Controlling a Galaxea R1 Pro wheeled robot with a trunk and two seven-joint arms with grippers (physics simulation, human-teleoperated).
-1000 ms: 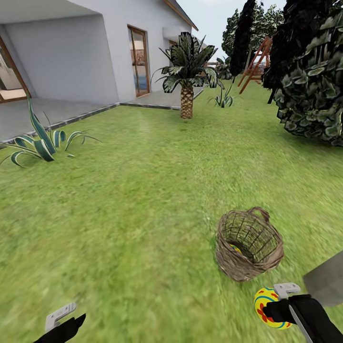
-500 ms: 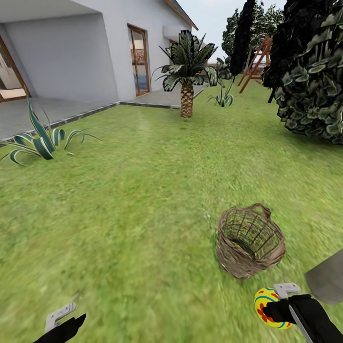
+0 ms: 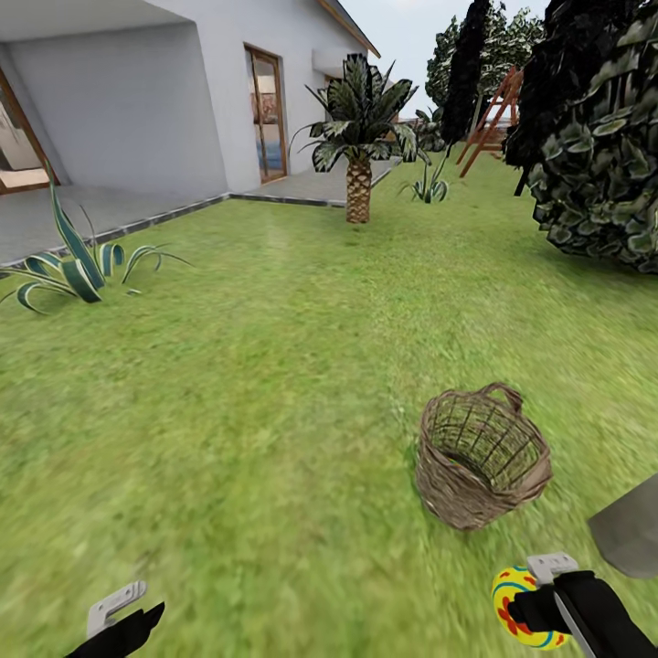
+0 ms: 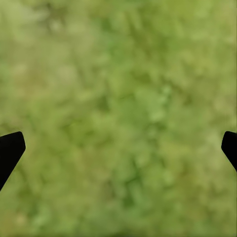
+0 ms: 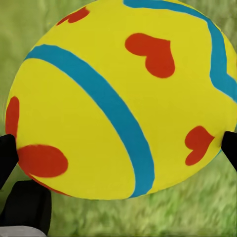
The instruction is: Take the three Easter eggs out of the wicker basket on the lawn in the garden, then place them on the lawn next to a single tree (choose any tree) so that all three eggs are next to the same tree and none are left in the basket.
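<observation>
Right gripper (image 3: 523, 610) low, clamping Easter egg (image 5: 123, 98) (near wicker basket (image 3: 482, 457)), left gripper (image 4: 118, 148) spread, empty.

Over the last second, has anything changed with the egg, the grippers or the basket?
Mostly the view shifted: the wicker basket and the palm sit slightly higher in the head view, which points to camera motion rather than the things moving. The right gripper sank a little in frame, still clamped on the Easter egg. The left gripper stays open and empty over the lawn.

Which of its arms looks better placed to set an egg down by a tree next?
Probably the right: the right gripper already clamps an egg, while the left gripper is open over bare lawn.
</observation>
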